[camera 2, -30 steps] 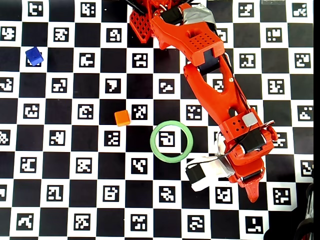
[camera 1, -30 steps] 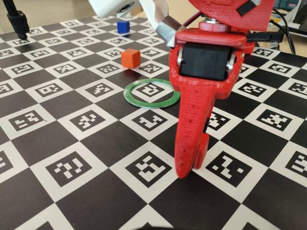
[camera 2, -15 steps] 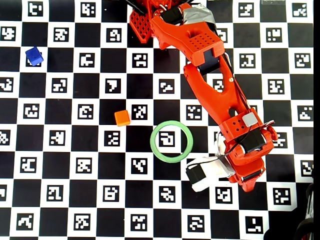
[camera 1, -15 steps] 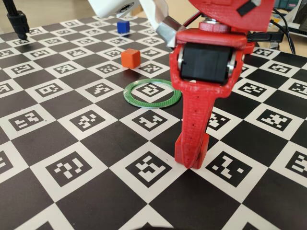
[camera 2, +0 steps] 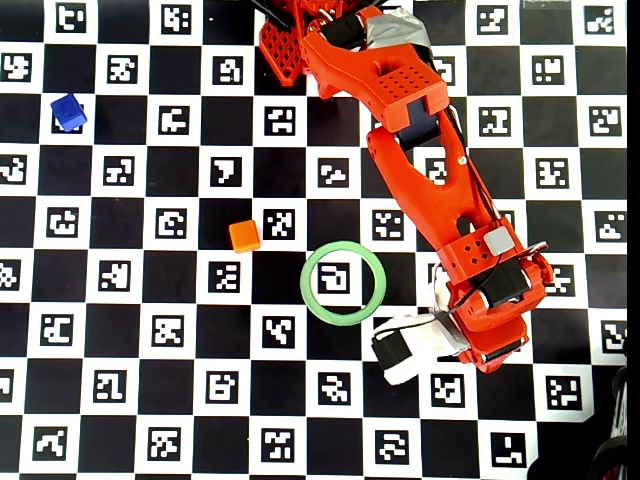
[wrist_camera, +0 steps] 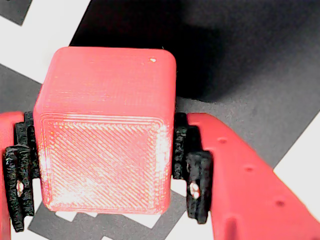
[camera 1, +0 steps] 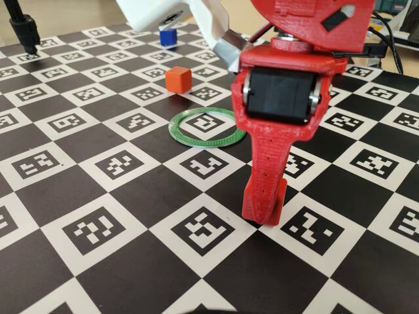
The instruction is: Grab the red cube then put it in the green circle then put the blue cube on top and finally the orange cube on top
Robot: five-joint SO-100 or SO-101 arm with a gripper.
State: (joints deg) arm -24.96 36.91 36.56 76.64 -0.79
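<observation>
- The stack is not begun: the green circle (camera 2: 343, 283) lies empty on the bench (camera 2: 130, 400), so all three placements are left.
- The blue cube (camera 2: 68, 111) sits far off at the upper left of the overhead view, and the orange cube (camera 2: 244, 236) rests near the circle's left.
- In the wrist view the claw (wrist_camera: 107, 192) is clamped on the red cube (wrist_camera: 105, 130), black pads pressing both sides.
- Whether the cube is lifted clear of the bench is hard to judge; in the fixed view the claw's tips seem just above it, to the circle's right.
</observation>
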